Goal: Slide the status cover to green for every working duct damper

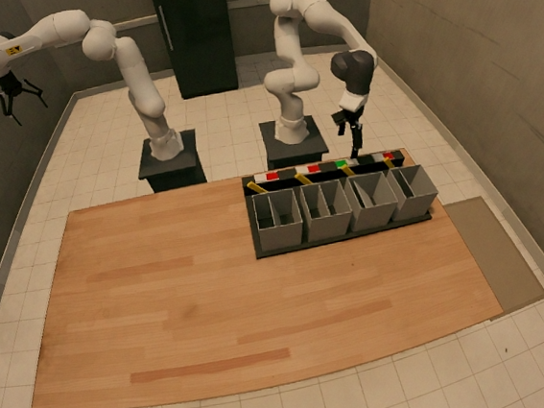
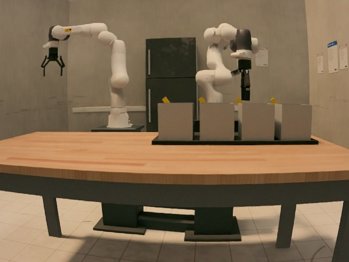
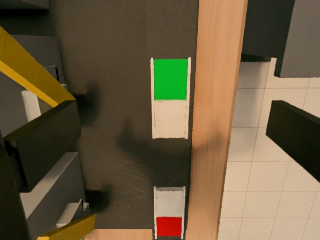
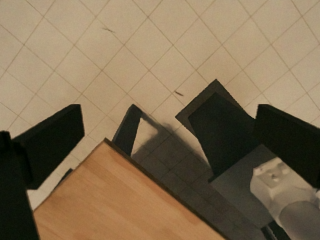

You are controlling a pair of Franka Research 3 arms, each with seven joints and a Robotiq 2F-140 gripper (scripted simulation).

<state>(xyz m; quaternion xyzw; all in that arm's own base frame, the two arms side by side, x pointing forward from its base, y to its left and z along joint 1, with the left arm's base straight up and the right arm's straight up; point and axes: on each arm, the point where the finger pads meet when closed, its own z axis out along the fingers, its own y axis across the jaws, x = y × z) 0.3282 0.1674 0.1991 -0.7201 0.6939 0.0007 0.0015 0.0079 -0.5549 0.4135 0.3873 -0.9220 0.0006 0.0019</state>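
Four grey open-topped dampers with yellow levers stand in a row. In the top view, from left: first damper (image 1: pixel 281 235) (image 2: pixel 175 121), second damper (image 1: pixel 329 224) (image 2: pixel 216 121), third damper (image 1: pixel 374 213) (image 2: pixel 256 121), fourth damper (image 1: pixel 416 203) (image 2: pixel 295 121). Behind them, the first slider (image 1: pixel 272 176), second slider (image 1: pixel 313 168) and fourth slider (image 1: pixel 388 155) (image 3: pixel 169 226) show red; the third slider (image 1: pixel 341 163) (image 3: pixel 171 80) shows green. My left gripper (image 1: pixel 347 146) (image 3: pixel 173 117) is open and empty above the third and fourth sliders. My right gripper (image 1: pixel 33 115) (image 2: pixel 53 75) is open, empty and far from the dampers.
The dampers share a dark base (image 1: pixel 292 250) (image 2: pixel 234 142) on the right part of the wooden table (image 1: pixel 161 292) (image 2: pixel 112 155). Yellow levers (image 1: pixel 256 187) (image 3: pixel 30 65) stick up between sliders and dampers. A black fridge (image 1: pixel 199 39) (image 2: pixel 170 59) stands behind the arms.
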